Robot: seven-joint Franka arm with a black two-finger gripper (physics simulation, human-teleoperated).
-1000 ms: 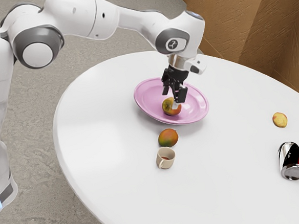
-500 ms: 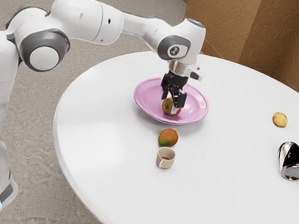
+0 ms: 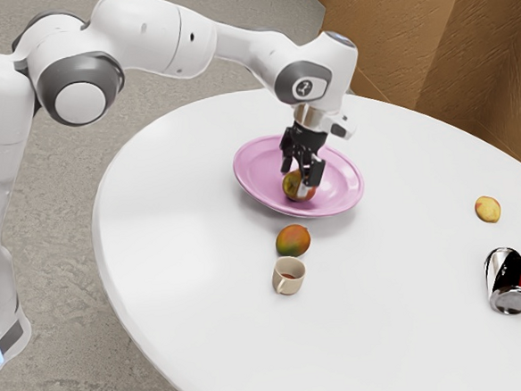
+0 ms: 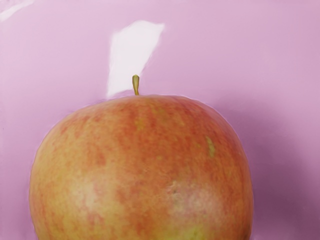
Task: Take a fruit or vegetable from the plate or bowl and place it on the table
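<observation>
Right now, gripper (image 3: 297, 180): you are holding it low over the plate, its two fingers standing wide, with the apple between them.
Apple (image 3: 291, 188): it is resting in the pink plate (image 3: 254, 173) (you are seeing its stem (image 4: 136, 85) in the wrist view).
Mango (image 3: 292, 241): it is lying on the table (image 3: 193, 254), between plate and mug (image 3: 288, 276).
Yellow fruit (image 3: 488, 209): it is sitting near the can (image 3: 508, 281), well apart from your plate.
</observation>
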